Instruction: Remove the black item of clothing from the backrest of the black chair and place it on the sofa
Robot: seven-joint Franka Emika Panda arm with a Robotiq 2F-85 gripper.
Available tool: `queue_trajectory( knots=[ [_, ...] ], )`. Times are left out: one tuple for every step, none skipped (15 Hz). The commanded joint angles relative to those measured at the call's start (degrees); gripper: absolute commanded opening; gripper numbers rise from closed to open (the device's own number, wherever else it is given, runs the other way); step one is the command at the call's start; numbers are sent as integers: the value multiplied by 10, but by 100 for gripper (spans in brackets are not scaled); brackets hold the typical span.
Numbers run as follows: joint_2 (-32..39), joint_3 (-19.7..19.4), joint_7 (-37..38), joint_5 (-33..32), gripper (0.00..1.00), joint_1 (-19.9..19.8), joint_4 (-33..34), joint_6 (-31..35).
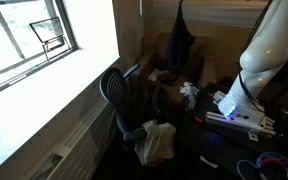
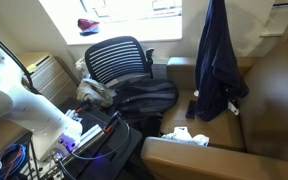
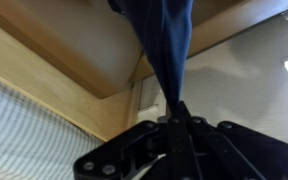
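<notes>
The black item of clothing (image 2: 219, 60) is a dark navy garment that hangs long and limp in the air over the brown sofa (image 2: 274, 100). It also shows in an exterior view (image 1: 179, 45). In the wrist view my gripper (image 3: 179, 112) is shut on the bunched top of the garment (image 3: 162, 40). In both exterior views the gripper is cut off by the top edge. The black mesh chair (image 2: 119, 60) stands by the window with a bare backrest; it also shows in an exterior view (image 1: 114, 95).
A black bag (image 2: 144, 95) and light cloths lie on the chair seat. A white cloth (image 2: 184, 135) lies on the sofa seat, another (image 1: 159, 140) by the chair. My white arm base (image 1: 249, 113) stands among cables and electronics (image 2: 84, 140). A window (image 1: 24, 35) is behind the chair.
</notes>
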Motion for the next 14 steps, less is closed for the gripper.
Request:
queue_trajectory(
  knots=[
    [2, -6, -1, -1, 1, 5, 3, -3],
    [2, -7, -2, -2, 1, 5, 3, -3],
    [2, -7, -2, -2, 1, 6, 3, -3],
    [2, -7, -2, -2, 26, 6, 3, -4],
    [1, -7, -13, -4, 28, 5, 2, -21],
    [1, -9, -35, -16, 33, 2, 0, -50],
    [1, -9, -66, -6, 39, -4, -2, -86],
    [2, -10, -88, -2, 47, -7, -5, -110],
    [2, -14, -107, -3, 53, -10, -14, -133],
    [7, -19, -116, -19, 61, -10, -15, -159],
    [14, -24, -118, -35, 67, -9, -9, -185],
    [6, -22, -96, -17, 50, -3, -7, -155],
    [10, -25, -102, -23, 56, -4, -9, -169],
    [13, -27, -106, -25, 65, -6, -9, -173]
  ],
)
